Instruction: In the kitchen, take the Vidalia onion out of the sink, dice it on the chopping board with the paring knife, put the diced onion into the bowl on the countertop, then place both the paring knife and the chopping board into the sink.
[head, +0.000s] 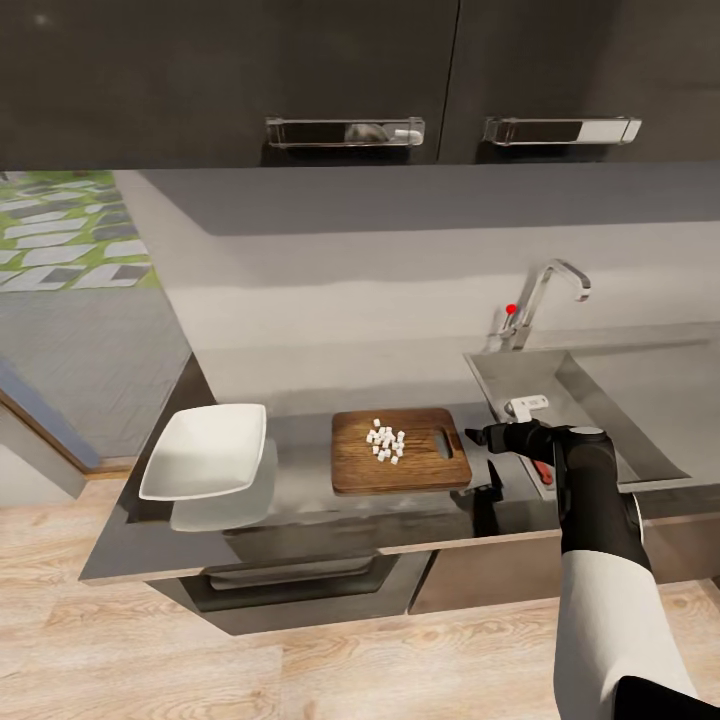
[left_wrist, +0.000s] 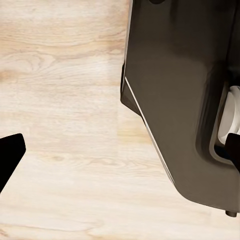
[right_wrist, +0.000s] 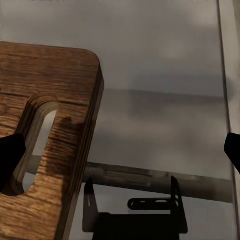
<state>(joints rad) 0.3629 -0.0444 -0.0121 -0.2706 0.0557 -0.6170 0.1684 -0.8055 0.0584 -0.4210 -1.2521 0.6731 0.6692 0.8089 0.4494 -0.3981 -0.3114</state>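
The right gripper (head: 472, 437) is hovering with jaws wide and empty beside the board's (head: 400, 452) slotted end. Diced onion (head: 386, 443) is sitting mid-board; the bowl (head: 208, 450) is waiting left on the worktop (head: 300, 480). Grip the handle end squarely, keeping the board level while carrying.

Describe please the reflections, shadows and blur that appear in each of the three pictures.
Head view: the glossy countertop mirrors the bowl beneath it, and the far wall looks soft. Right wrist view: the chopping board is sharp, with light grey showing through its handle slot, and the counter reflects a dim bar. Left wrist view: even light on the wooden floor, no glare.
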